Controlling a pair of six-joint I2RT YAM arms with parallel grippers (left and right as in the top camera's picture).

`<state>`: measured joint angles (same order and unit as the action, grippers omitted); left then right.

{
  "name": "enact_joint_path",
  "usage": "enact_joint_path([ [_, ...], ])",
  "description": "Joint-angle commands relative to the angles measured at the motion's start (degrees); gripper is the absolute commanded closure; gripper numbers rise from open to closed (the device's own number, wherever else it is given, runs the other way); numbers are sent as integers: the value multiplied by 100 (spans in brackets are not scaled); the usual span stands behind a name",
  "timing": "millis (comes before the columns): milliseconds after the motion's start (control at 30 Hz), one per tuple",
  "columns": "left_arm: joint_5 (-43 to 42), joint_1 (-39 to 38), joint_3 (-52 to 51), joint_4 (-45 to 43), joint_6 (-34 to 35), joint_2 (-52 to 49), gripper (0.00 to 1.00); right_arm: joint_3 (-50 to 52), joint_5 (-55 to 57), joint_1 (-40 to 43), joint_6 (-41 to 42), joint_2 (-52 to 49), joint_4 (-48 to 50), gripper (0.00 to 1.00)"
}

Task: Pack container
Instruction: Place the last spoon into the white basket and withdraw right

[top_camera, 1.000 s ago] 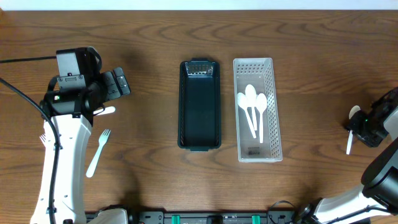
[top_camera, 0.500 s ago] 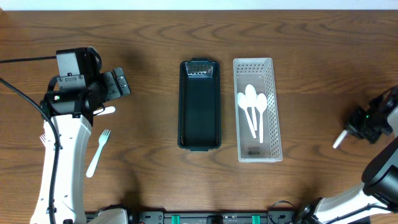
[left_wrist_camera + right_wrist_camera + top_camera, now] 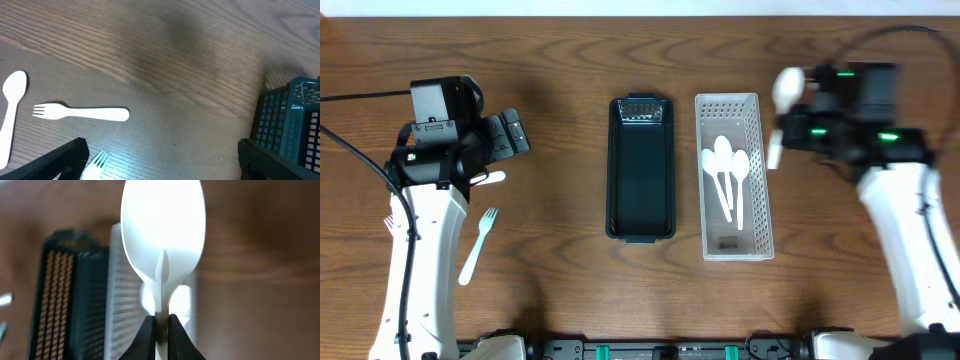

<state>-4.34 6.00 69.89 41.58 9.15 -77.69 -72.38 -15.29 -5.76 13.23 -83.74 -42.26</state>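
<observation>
Right arm carries a white spoon beside the white basket; left arm hangs over the loose cutlery with its fingers apart.

The right fingers (image 3: 149,336) are clamped on the handle of the white spoon (image 3: 782,108), bowl pointing away from them; from overhead it sits just off the upper right corner of the white basket (image 3: 727,99), in which three spoons (image 3: 725,175) lie together. The dark basket (image 3: 613,170) stands just left of the white one, parallel to it. The left fingers (image 3: 62,159) are spread wide above the desk (image 3: 560,60), holding nothing. A fork (image 3: 80,113) and a loose spoon (image 3: 11,112) lie near each other on the wood below them.
</observation>
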Motion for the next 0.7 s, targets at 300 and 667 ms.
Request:
enact_joint_path([
  [300, -17, 20, 111, -2, -48, -15, 2, 61, 1311, -1172, 748, -1585, 223, 83],
  [667, -22, 20, 111, 136, -44, -15, 2, -302, 1270, -341, 640, -511, 286, 1],
])
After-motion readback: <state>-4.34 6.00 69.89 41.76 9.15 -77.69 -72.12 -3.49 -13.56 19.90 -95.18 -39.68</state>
